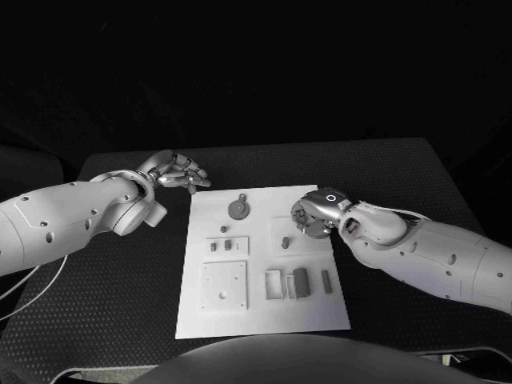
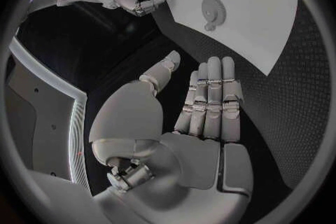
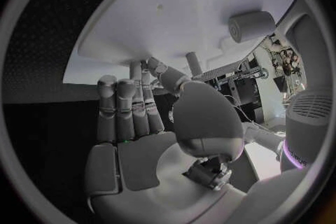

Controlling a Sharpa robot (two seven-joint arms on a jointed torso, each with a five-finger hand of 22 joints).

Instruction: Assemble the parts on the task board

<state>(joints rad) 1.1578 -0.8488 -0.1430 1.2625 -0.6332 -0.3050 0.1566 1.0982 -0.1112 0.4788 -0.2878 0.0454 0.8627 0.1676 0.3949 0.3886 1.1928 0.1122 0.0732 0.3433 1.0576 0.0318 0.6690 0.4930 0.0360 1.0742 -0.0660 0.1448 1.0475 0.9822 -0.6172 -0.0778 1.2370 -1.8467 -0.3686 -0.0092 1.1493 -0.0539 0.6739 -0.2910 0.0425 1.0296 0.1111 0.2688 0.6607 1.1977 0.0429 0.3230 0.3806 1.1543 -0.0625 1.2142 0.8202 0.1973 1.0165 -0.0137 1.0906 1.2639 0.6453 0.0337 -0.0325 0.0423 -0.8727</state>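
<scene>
Bare table (image 1: 118,264) flanks the task board (image 1: 256,312), the left hand (image 1: 178,172) empty and spread just off its far-left corner, the right hand's thumb and fingertips drawn together over its right edge.

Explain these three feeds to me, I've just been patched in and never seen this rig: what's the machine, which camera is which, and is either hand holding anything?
It is a robot with two white arms, each ending in a silver hand. The head view looks down from the robot's head; the round pictures come from cameras behind each wrist. On the black table lies the white task board, carrying small grey parts, among them a round gear-like piece. The left hand hovers off the board's far left corner, fingers straight, holding nothing. The right hand is over the board's right edge, fingers partly curled; I see nothing in it.
</scene>
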